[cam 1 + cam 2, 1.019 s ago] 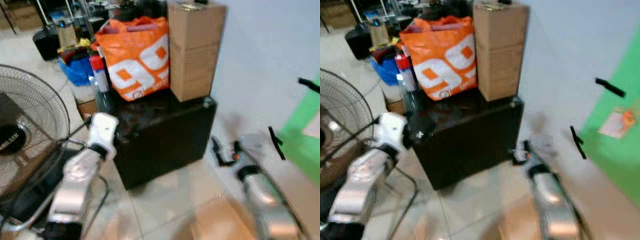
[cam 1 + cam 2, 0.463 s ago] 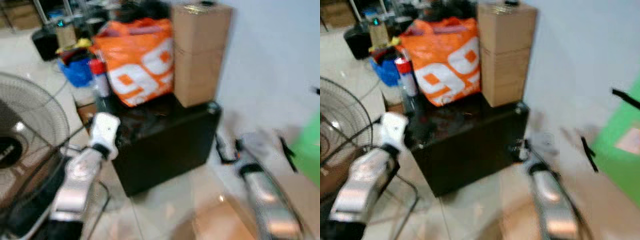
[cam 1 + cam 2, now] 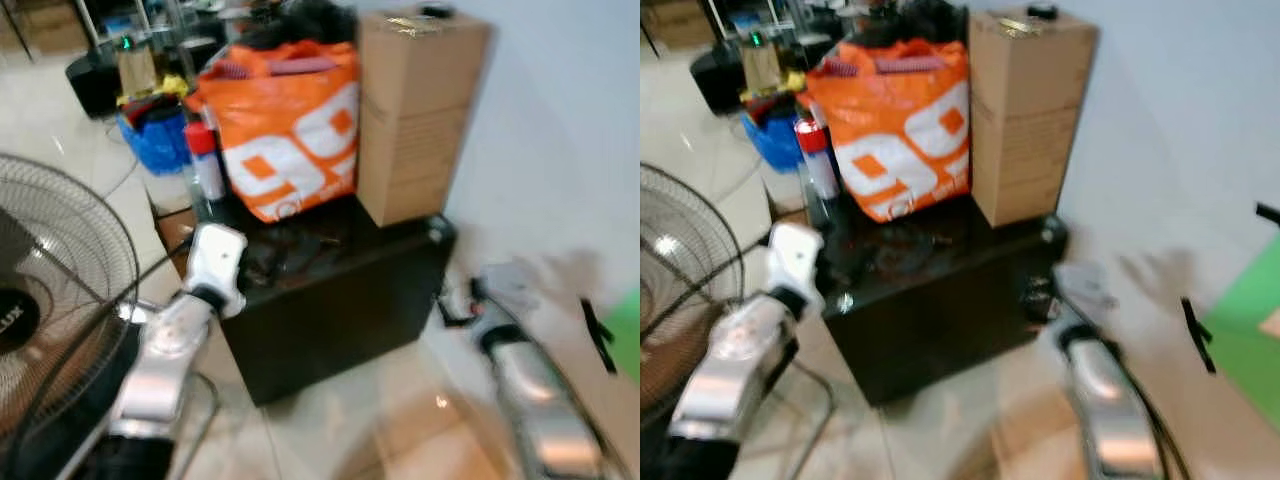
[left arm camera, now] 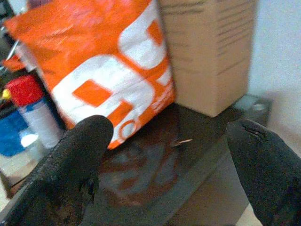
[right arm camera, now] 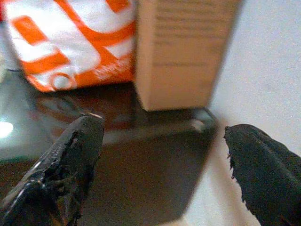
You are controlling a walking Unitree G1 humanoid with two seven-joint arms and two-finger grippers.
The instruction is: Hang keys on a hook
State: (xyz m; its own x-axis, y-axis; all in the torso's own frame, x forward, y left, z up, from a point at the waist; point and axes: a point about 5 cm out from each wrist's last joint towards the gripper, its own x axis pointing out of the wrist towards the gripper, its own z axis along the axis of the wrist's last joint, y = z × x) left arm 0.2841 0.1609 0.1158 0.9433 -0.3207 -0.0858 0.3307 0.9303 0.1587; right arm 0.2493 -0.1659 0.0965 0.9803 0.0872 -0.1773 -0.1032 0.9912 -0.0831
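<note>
both jaws gape apart, gripping nothing. left gripper (image 4: 164, 160) and right gripper (image 5: 162, 165) face the dark worktop (image 3: 340, 290), orange bag (image 3: 290, 130) at 12 o'clock.

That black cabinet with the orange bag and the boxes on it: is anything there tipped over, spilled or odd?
Nothing stands out. The orange bag and the stacked cardboard boxes stand upright on the black cabinet, a spray can beside the bag. No spill shows, though the pictures are blurred.

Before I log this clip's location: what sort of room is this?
Probably a cluttered storage corner of a home: an orange shopping bag and stacked cardboard boxes sit on a dark cabinet, with a standing fan on the tiled floor.
</note>
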